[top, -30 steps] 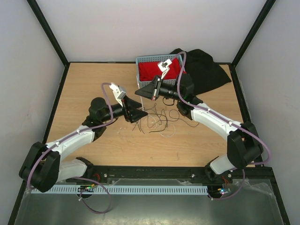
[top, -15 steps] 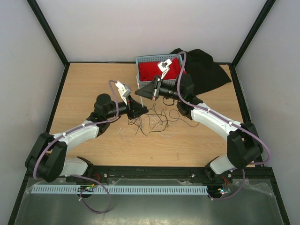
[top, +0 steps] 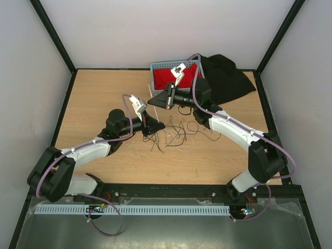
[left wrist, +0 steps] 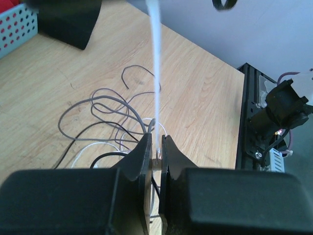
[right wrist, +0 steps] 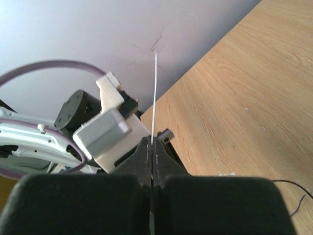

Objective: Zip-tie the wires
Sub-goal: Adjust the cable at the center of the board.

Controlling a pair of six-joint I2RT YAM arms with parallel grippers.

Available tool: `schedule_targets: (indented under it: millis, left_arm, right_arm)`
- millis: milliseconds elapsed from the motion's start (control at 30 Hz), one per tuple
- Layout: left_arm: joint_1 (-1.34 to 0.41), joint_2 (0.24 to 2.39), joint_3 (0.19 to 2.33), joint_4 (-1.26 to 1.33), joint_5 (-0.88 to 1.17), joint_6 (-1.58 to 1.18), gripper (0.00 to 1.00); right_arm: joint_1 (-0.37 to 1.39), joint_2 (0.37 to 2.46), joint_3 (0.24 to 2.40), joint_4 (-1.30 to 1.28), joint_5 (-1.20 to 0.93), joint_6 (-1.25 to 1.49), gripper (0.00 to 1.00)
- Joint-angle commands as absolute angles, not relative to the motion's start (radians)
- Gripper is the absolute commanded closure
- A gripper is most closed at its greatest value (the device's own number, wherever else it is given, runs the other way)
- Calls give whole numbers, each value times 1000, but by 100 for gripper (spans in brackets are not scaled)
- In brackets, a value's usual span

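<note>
- The zip tie (top: 151, 92) is up off the table (top: 104, 93), standing roughly upright between the two arms, just in front of the blue basket (top: 161, 66).
- The right gripper (top: 153, 102) has its jaws pressed together on the strip. In the right wrist view the fingers meet flat on it (right wrist: 152, 147), and the zip tie (right wrist: 154, 93) pokes straight out past the tips.
- The left gripper (top: 158, 125) is lower and nearer, at the bottom end of the same strip. From the left wrist cam the jaws (left wrist: 156, 147) are pulled in snug on either side of the zip tie (left wrist: 155, 73), so it looks pinched there too, with the strip running away toward the right arm's fingers.
- So both arms are holding one tie, the right one higher and the left one lower.
- The wires (top: 176, 132) are gathered at the left gripper's fingertips, with their loose ends spreading over the wood. It's a mostly dark, loopy tangle with a couple of pale strands (left wrist: 107, 112).
- The basket has a red cloth (top: 163, 78) in it, and there's a black cloth (top: 228, 78) bunched up to its right.
</note>
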State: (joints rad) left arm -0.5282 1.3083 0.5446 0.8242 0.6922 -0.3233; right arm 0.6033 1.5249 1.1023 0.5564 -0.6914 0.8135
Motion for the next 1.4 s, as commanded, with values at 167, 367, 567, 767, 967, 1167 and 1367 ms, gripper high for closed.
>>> schedule_targets:
  millis: [167, 367, 567, 767, 967, 1167, 1367]
  left_arm:
    - [-580, 1320, 446, 838, 665, -353, 91]
    - [-589, 1328, 408, 857, 655, -366, 92]
    - [-584, 1299, 410, 855, 634, -370, 95]
    - [-547, 1216, 462, 697, 620, -367, 98]
    - [-463, 1105, 568, 435, 647, -373, 100]
    - [-430, 1078, 679, 259, 677, -388, 100]
    - [-434, 1121, 808, 178, 709, -425, 100]
  right_arm:
    - [601, 1550, 1301, 550, -680, 780, 100]
    - [601, 1559, 1330, 547, -680, 781, 100]
    - [600, 1549, 1323, 542, -687, 770, 100]
    - [578, 1530, 1305, 556, -716, 774, 100]
    - [519, 1463, 1238, 583, -723, 757, 57]
    - [411, 1359, 1099, 565, -695, 695, 20]
    - [344, 1207, 961, 387, -573, 481, 1]
